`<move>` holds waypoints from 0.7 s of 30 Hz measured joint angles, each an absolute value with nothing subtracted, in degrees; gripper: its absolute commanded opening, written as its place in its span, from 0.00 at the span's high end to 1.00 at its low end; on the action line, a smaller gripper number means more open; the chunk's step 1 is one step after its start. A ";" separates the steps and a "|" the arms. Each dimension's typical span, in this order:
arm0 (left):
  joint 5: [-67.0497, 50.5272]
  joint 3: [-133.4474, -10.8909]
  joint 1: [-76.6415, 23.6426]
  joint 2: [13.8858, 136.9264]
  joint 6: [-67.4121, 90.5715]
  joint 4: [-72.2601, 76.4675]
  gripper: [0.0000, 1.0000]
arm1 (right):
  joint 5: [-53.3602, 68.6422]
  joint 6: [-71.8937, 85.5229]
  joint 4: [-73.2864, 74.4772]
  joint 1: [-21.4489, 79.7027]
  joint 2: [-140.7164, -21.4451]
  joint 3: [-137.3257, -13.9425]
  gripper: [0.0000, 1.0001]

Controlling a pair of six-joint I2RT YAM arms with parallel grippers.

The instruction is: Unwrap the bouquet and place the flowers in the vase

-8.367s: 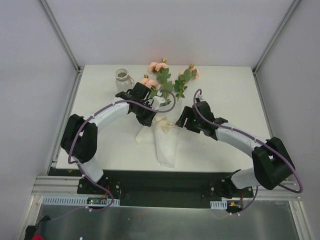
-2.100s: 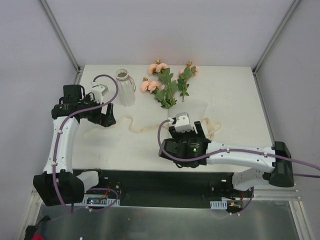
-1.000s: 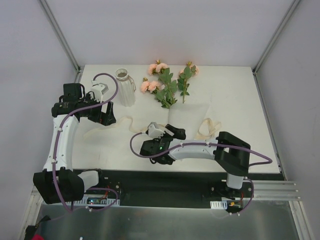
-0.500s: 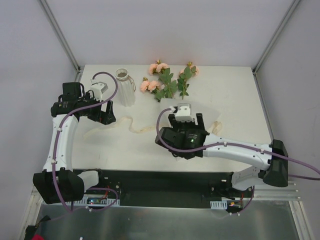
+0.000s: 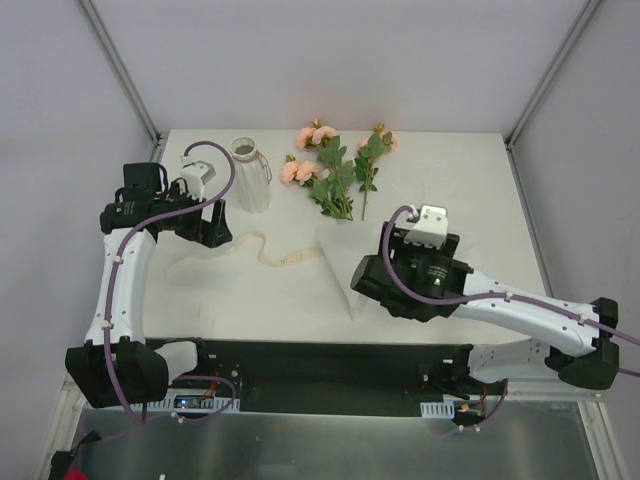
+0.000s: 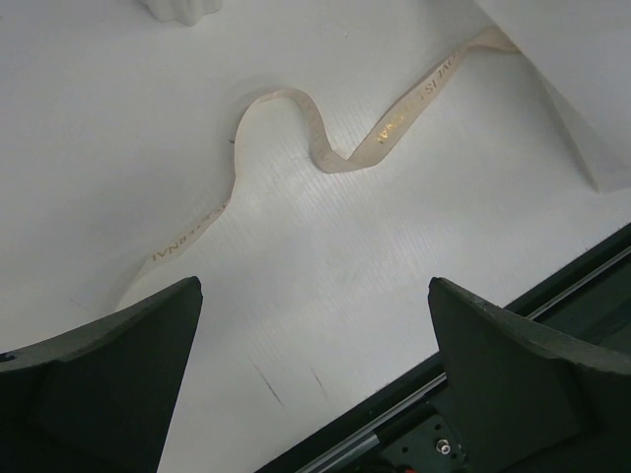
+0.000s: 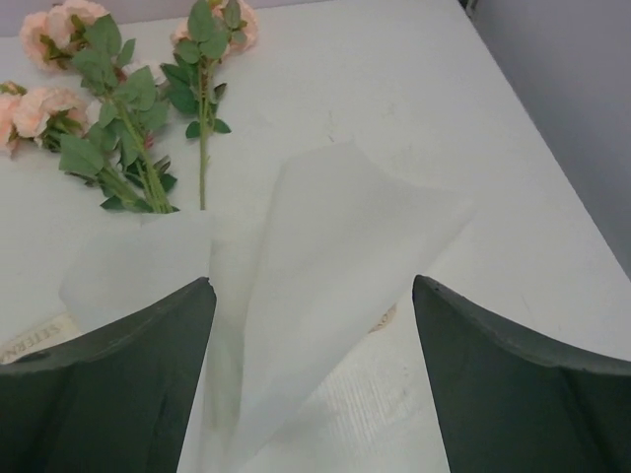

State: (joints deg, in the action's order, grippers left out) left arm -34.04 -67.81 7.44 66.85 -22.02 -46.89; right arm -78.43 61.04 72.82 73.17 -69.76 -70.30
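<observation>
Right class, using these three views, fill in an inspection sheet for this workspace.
Surface: white table, a few faint marks near the front.
Job's things: flowers lie unwrapped near the far edge; vase stands upright left of them, no stems inside.
Clutter: cream ribbon snakes loose across the table; white wrapping sheet lies mid-table.
Grippers: left gripper open above the ribbon; right gripper open over the wrapping sheet; neither holds anything.
Cables: purple cables run along both arms.
Surroundings: grey walls, metal frame posts.

White table [image 5: 480, 180], grey walls [image 5: 330, 60], aluminium frame posts [image 5: 120, 68]
</observation>
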 measured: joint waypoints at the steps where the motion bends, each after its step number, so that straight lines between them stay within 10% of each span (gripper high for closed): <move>1: -34.09 -67.92 7.44 66.85 -22.02 -47.00 0.01 | -77.06 56.38 70.00 72.82 -69.52 -70.87 0.15; 12: -34.26 -68.23 7.44 66.39 -22.20 -47.62 0.01 | -33.06 27.79 37.54 46.44 -82.39 -69.19 0.16; 21: -34.72 -68.23 6.63 65.87 -23.35 -49.25 0.01 | -15.70 21.93 33.17 43.94 -95.22 -77.54 0.16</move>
